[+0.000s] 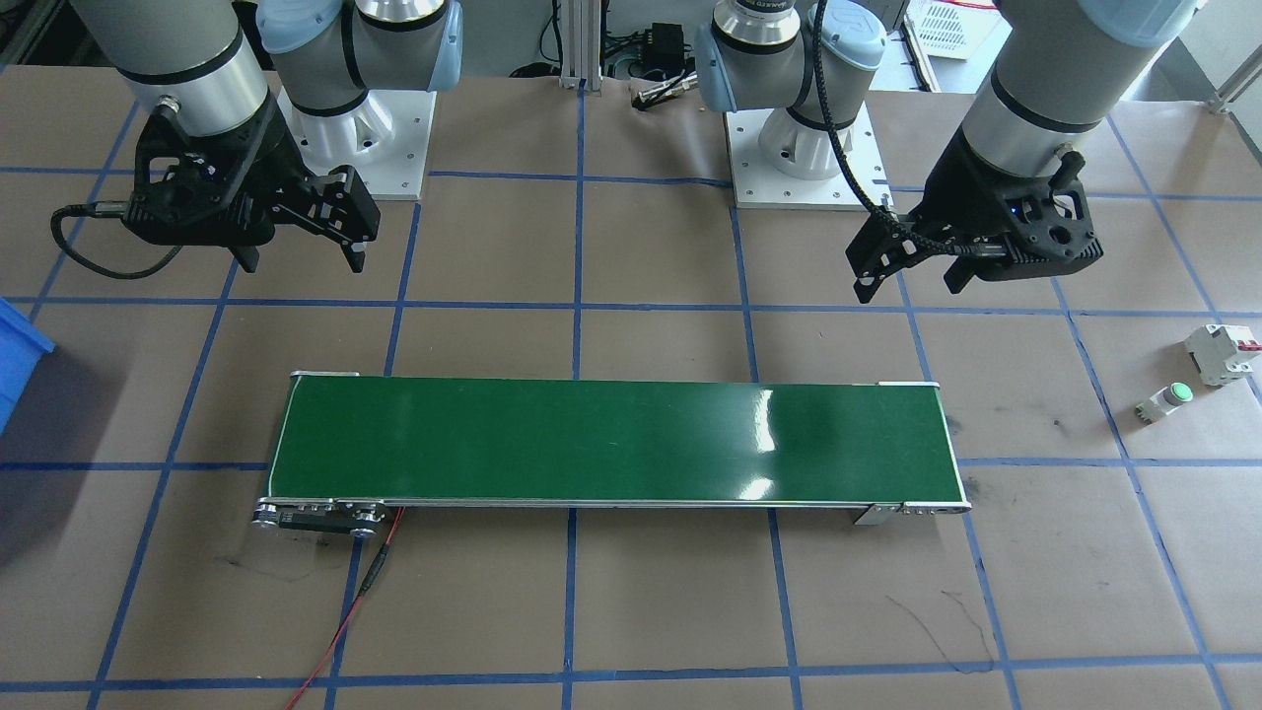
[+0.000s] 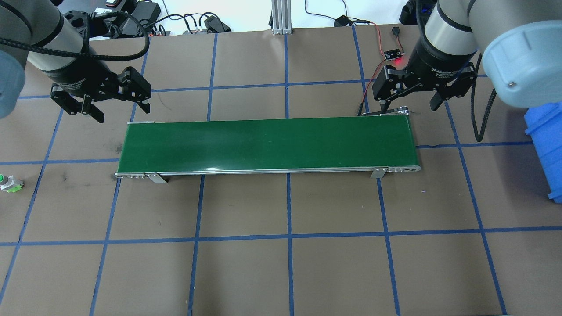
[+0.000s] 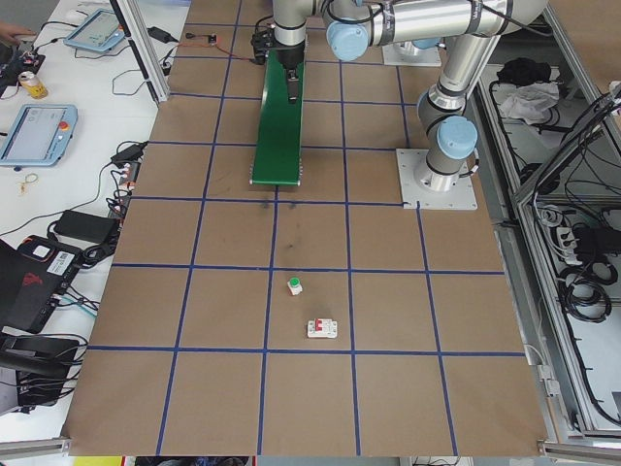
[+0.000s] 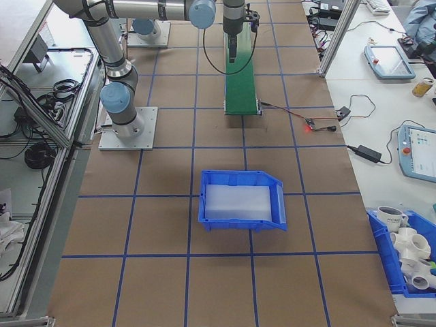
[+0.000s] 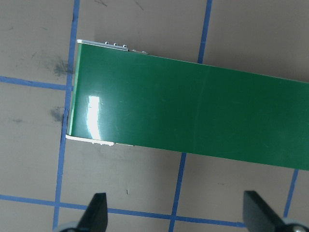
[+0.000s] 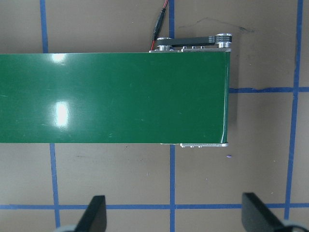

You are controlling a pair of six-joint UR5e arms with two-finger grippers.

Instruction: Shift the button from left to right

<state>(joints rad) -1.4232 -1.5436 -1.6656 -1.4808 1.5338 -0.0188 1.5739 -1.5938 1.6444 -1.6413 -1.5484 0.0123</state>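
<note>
Your button (image 1: 1165, 402) sits on the worktop (image 1: 651, 611) beside the circuit breaker (image 1: 1223, 353); both grippers' fingers spread, empty: left gripper (image 2: 112, 105), right gripper (image 2: 410, 103).

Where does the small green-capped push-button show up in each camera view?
Exterior front-facing: small green-capped push-button at far right, beside the white circuit breaker.
Overhead exterior: at the left edge, breaker out of frame.
Exterior left: lower centre, just above the breaker.
Exterior right: not in it.
Both wrist views: not in them.
Shared landmark: the green conveyor belt.
</note>
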